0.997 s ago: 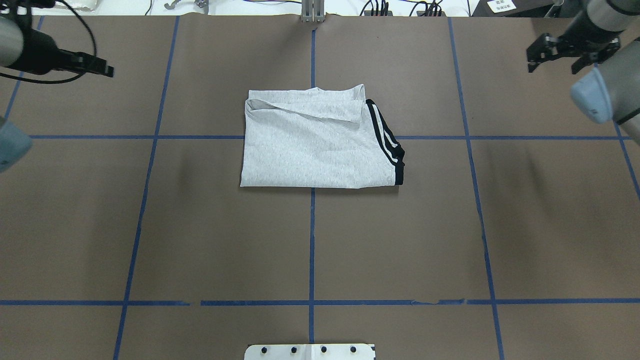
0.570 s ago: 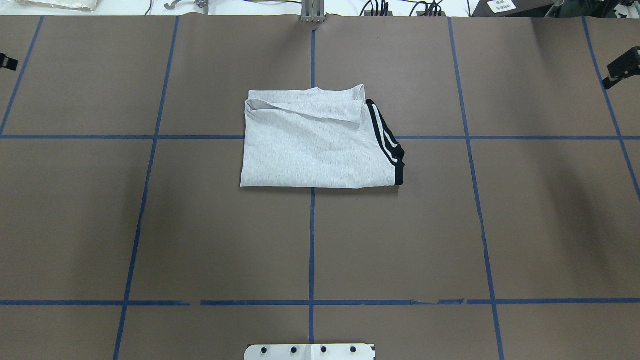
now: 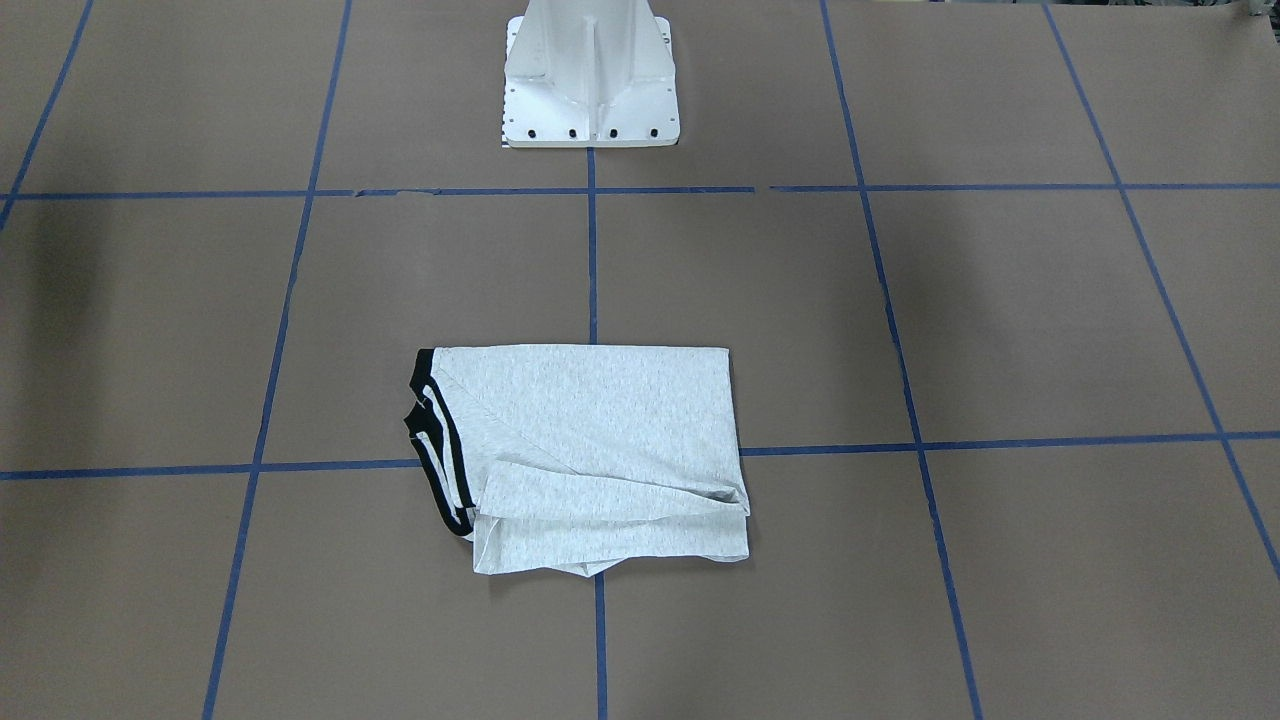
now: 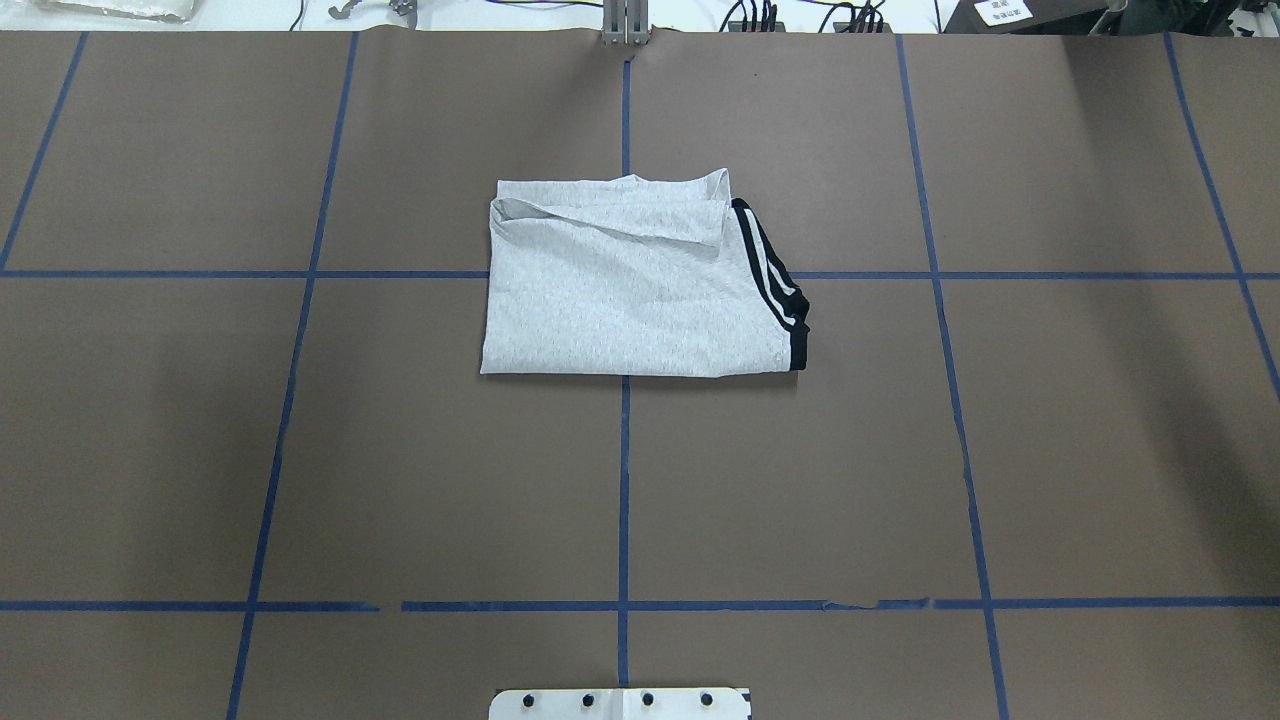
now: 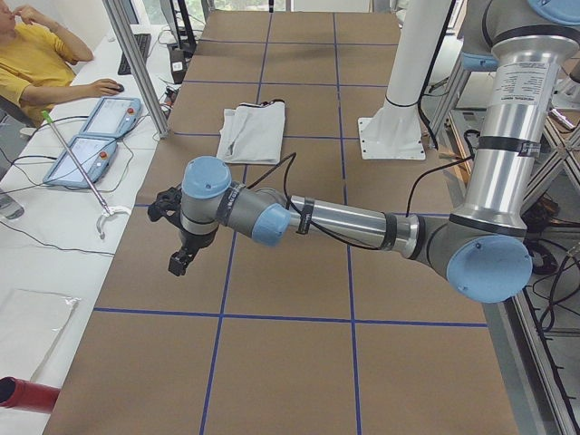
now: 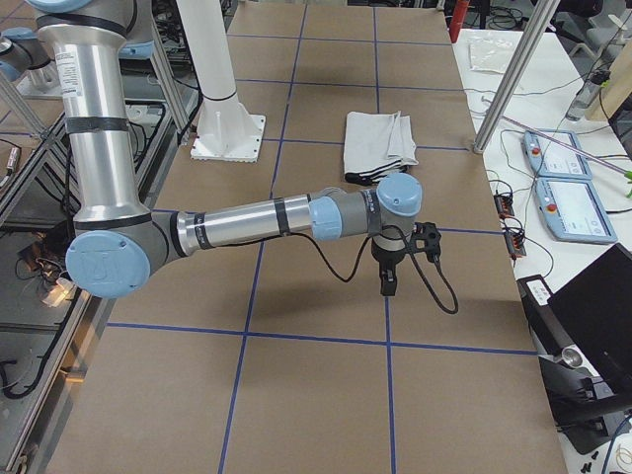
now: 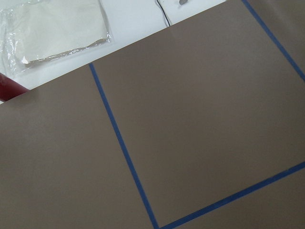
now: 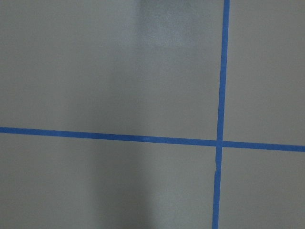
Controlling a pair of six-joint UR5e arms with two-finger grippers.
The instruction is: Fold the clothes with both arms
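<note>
The light grey T-shirt (image 4: 630,290) lies folded into a rough rectangle near the table's middle, with its black striped edge on the overhead view's right. It also shows in the front view (image 3: 590,450) and both side views (image 5: 254,131) (image 6: 380,138). The printed front is hidden. Neither gripper touches it. My left gripper (image 5: 181,258) hangs over the table's left end, far from the shirt. My right gripper (image 6: 388,286) hangs over the right end. Both show only in the side views, and both are open.
The white pedestal (image 3: 590,80) stands at the robot's side of the table. An operator in yellow (image 5: 36,54) sits by teach pendants (image 5: 91,145) past the far edge. A plastic bag (image 7: 52,28) lies off the brown mat.
Both arms have drawn outward and left the overhead view, the left to the left and the right to the right. The shirt has not moved.
</note>
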